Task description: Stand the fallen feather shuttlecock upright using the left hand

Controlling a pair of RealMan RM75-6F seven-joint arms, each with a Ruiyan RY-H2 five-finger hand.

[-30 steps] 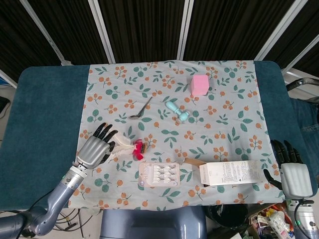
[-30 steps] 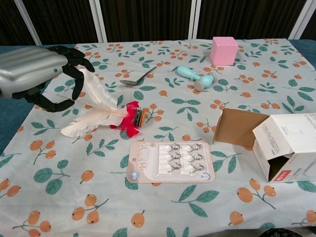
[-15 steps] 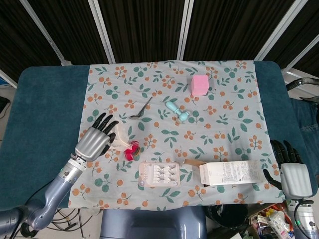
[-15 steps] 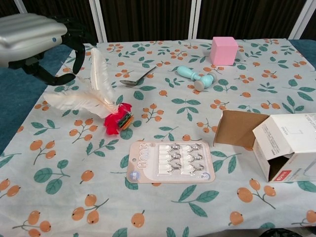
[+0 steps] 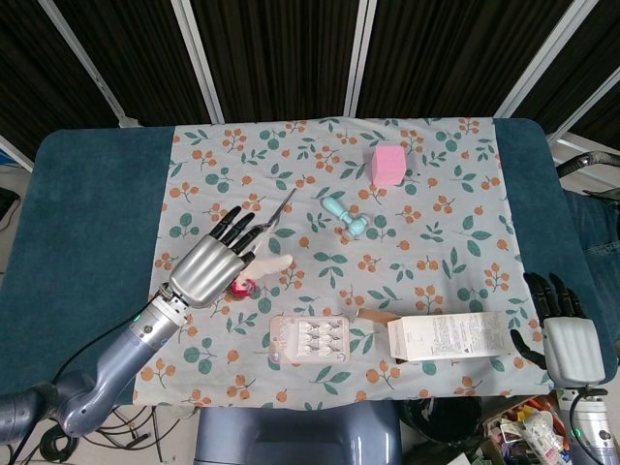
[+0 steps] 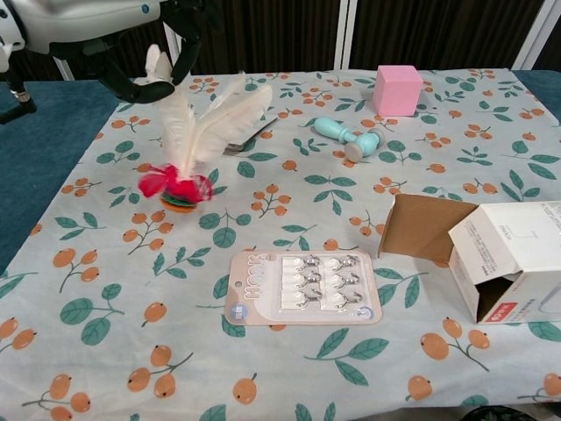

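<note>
The feather shuttlecock [image 6: 186,167] stands nearly upright on the floral cloth, red base down and white feathers fanning upward. In the head view the shuttlecock [image 5: 254,275] peeks out from under my left hand [image 5: 215,263]. In the chest view my left hand [image 6: 123,31] hangs over it at the top left, and its fingers hold the tip of one feather. Holding nothing, my right hand [image 5: 567,334] hovers with fingers apart at the table's right edge.
A spoon [image 6: 245,140] lies just behind the shuttlecock. A teal handle-shaped object [image 6: 349,136] and a pink cube [image 6: 397,89] sit further back. A card of hooks [image 6: 302,287] lies in front, and an open cardboard box [image 6: 500,254] at the right.
My left hand rose and moved right with the feathers. The shuttlecock swung from lying on its side to standing on its red base. The right hand stayed put.
</note>
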